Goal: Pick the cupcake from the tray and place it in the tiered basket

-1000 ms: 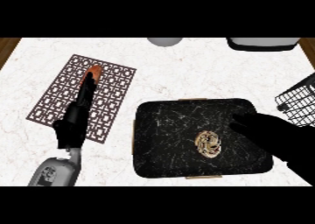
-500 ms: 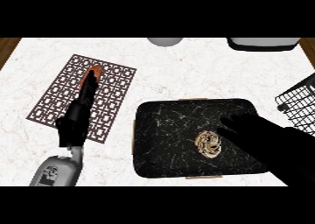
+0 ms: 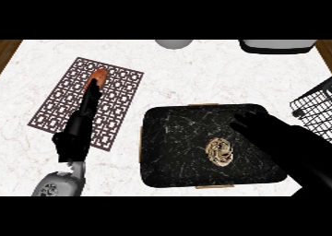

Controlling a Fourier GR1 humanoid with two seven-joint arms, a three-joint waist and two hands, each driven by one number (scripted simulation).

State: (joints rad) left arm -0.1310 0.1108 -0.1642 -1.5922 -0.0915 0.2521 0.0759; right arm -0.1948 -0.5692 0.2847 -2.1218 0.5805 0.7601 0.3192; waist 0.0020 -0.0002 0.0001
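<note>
Right hand (image 3: pixel 281 138) of mine hovers over the black tray (image 3: pixel 175 152), fingers relaxed and holding nothing, just beside the cupcake (image 3: pixel 220 151) sitting mid-tray. I should lower straight onto it and curl around its sides before lifting toward the tiered basket (image 3: pixel 322 110) at right. Left hand (image 3: pixel 72 138) rests over the patterned mat (image 3: pixel 121 87), fingers straight.

Cupcake (image 3: pixel 220 151) on tray (image 3: pixel 175 152), basket (image 3: pixel 320 107) right

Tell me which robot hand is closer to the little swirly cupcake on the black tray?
Right. The right hand is over the black tray, just beside the swirly cupcake. The left hand is far away over the patterned mat.
</note>
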